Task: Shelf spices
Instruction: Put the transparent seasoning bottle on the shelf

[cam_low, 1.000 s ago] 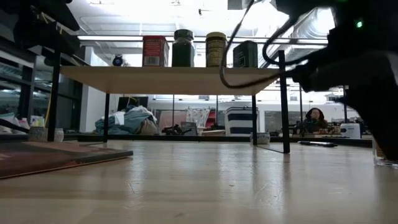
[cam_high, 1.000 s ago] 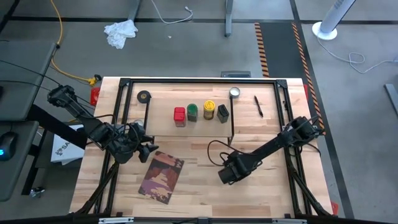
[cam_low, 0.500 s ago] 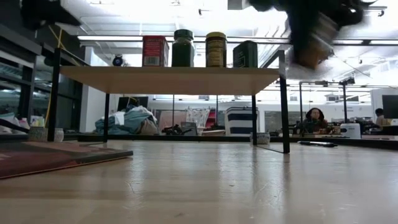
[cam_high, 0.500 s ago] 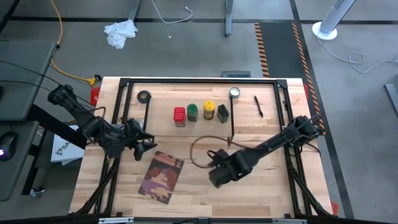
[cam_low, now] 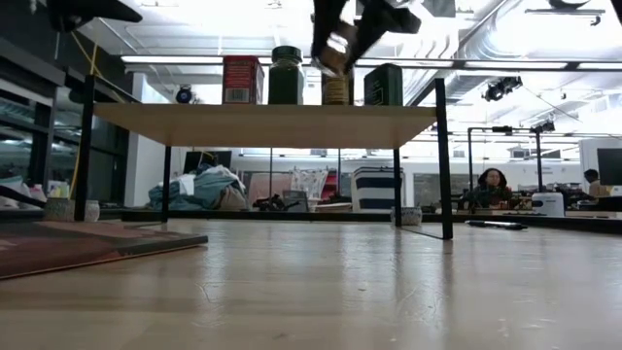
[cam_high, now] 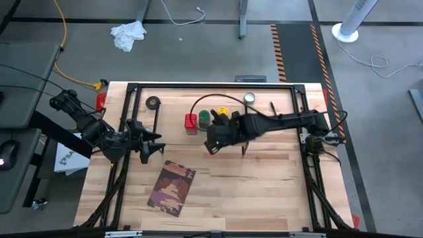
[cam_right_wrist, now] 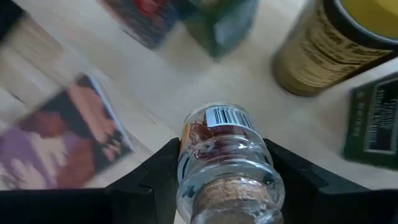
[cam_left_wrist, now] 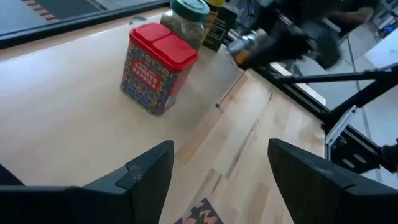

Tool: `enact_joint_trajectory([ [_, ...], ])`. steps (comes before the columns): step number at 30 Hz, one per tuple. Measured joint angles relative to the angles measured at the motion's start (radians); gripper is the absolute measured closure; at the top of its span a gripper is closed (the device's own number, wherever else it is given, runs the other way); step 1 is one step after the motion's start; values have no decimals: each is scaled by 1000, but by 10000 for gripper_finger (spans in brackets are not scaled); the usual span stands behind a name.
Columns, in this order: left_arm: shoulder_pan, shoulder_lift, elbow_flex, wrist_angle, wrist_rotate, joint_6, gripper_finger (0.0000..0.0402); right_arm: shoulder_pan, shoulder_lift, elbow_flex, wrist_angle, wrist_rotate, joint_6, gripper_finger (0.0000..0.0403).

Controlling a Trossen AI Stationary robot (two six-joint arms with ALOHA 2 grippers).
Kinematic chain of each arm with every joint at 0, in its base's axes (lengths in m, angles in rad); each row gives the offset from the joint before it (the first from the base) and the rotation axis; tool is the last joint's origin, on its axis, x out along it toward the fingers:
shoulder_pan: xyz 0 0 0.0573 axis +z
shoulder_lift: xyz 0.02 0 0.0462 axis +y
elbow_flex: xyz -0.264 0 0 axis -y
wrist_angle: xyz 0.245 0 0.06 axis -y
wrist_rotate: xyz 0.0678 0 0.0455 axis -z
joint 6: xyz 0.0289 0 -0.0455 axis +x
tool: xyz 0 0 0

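Observation:
The clear glass jar [cam_right_wrist: 225, 148], cork-stoppered and barcoded, hangs in my right gripper [cam_right_wrist: 224, 163], which is shut on it above the shelf's [cam_high: 172, 129] near edge. On the shelf stand the red box [cam_high: 191, 123], the green-topped jar [cam_high: 204, 118], the yellow-topped jar [cam_right_wrist: 329, 50] and the dark grey tin [cam_low: 385, 84]. In the low view the held jar [cam_low: 333, 60] shows in front of the yellow-topped jar. My left gripper [cam_left_wrist: 217, 186] hovers open at the shelf's left end, holding nothing. My right gripper pinches the glass jar between its two fingers, one on each side of the jar's upper body [cam_right_wrist: 186, 163], just below the cork [cam_right_wrist: 235, 194]. The fingers slant down from above. The jar hangs clear of the shelf, bottom end downward and tilted.
A brown-and-maroon book [cam_high: 172, 188] lies on the table near the left front. A black tape roll [cam_high: 153, 102], a small round silver object [cam_high: 249, 98] and a pen [cam_high: 274, 113] lie toward the far edge. Black wire legs [cam_low: 444, 160] hold up the shelf.
My right gripper has risen from low over the table's near middle and swung toward the far edge and the left, ending over the shelf by the spices, tipped more steeply downward, with the glass jar carried along. My left gripper has risen a little.

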Motion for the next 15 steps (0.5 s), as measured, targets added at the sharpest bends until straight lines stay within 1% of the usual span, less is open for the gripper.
enact_joint_trajectory([
  [3, 0, 0, 0, 0, 21, 0, 145, -47, 1, -9, -52, -57, -40, 219],
  [6, 0, 0, 0, 0, 35, 1, 145, -76, 2, -9, -59, -97, -91, 218],
  [10, 0, 0, 0, -8, 34, 17, 145, -91, 2, -9, -68, -88, -121, 212],
  [15, 0, 0, 0, -21, 32, 27, 145, -95, 9, -9, -67, -84, -123, 186],
])
